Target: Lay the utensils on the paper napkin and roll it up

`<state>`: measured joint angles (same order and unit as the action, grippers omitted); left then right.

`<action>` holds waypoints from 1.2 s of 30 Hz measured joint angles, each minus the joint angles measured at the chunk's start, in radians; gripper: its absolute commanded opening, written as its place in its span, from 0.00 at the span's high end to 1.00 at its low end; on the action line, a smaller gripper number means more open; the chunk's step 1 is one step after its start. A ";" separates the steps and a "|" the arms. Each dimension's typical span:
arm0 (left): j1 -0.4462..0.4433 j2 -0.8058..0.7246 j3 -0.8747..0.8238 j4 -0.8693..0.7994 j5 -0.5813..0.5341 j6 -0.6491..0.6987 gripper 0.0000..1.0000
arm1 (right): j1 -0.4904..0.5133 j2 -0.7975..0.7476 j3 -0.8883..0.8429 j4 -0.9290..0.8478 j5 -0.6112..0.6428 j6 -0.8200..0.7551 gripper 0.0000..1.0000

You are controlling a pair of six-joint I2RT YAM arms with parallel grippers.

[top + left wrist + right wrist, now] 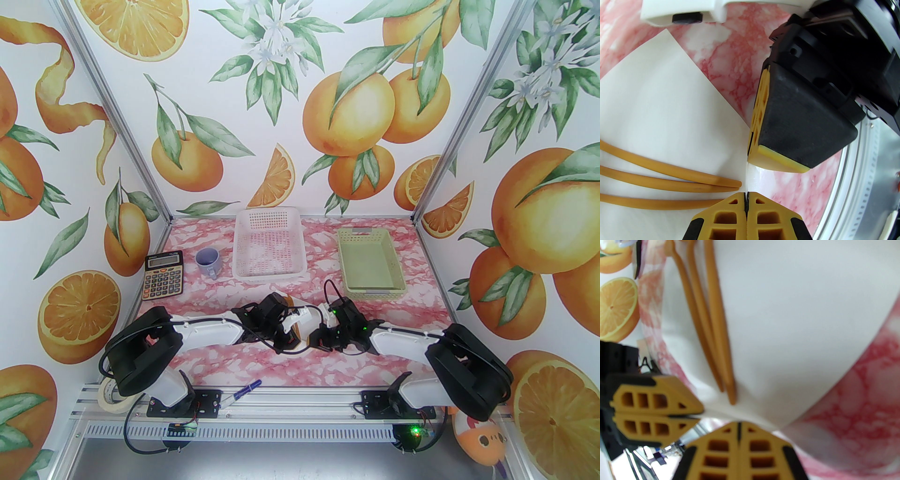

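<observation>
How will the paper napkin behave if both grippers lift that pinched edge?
Probably floppy: the paper napkin puckers where the left gripper and right gripper pinch it. It looks thin, so it may tear if tugged. The round-handled utensils could roll or slide.

You're looking into a brightly lit booth: orange-and-blossom wallpaper (300,117) is covering three walls (silver posts (119,119) are framing the corners), and a pink marbled tabletop (318,262) is lying below.

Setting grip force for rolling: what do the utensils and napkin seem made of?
Utensils: probably moulded plastic, going by the smooth rounded stems and even matte orange-brown colour. Paper napkin: thin matte white paper, bending softly where its edge lifts.
</observation>
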<state>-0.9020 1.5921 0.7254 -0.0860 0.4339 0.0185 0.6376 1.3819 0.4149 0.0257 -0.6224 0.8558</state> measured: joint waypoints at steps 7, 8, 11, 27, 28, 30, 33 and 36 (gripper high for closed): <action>0.002 0.000 0.000 0.000 -0.016 0.014 1.00 | 0.000 -0.048 0.000 -0.015 0.019 -0.004 1.00; 0.003 0.000 0.000 0.000 -0.016 0.014 1.00 | 0.000 -0.051 0.000 -0.016 0.021 -0.005 1.00; 0.005 0.000 0.000 0.000 -0.024 0.014 1.00 | 0.000 -0.054 0.000 -0.021 0.021 -0.007 1.00; 0.030 0.000 0.000 0.011 -0.068 0.014 1.00 | 0.000 -0.053 0.000 -0.021 0.021 -0.007 1.00; 0.031 0.000 0.000 0.013 -0.068 0.014 1.00 | 0.000 -0.051 0.000 -0.021 0.021 -0.007 1.00; 0.033 0.000 0.000 0.015 -0.069 0.014 1.00 | 0.000 -0.043 0.001 -0.021 0.020 -0.007 1.00; 0.036 0.000 0.000 0.022 -0.069 0.014 1.00 | 0.000 -0.031 0.002 -0.020 0.021 -0.007 1.00; 0.041 0.000 0.000 0.030 -0.069 0.014 1.00 | 0.003 -0.017 0.007 -0.015 0.021 -0.006 1.00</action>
<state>-0.8612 1.5921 0.7258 -0.0559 0.3645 0.0322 0.6411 1.3647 0.4217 0.0105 -0.6018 0.8494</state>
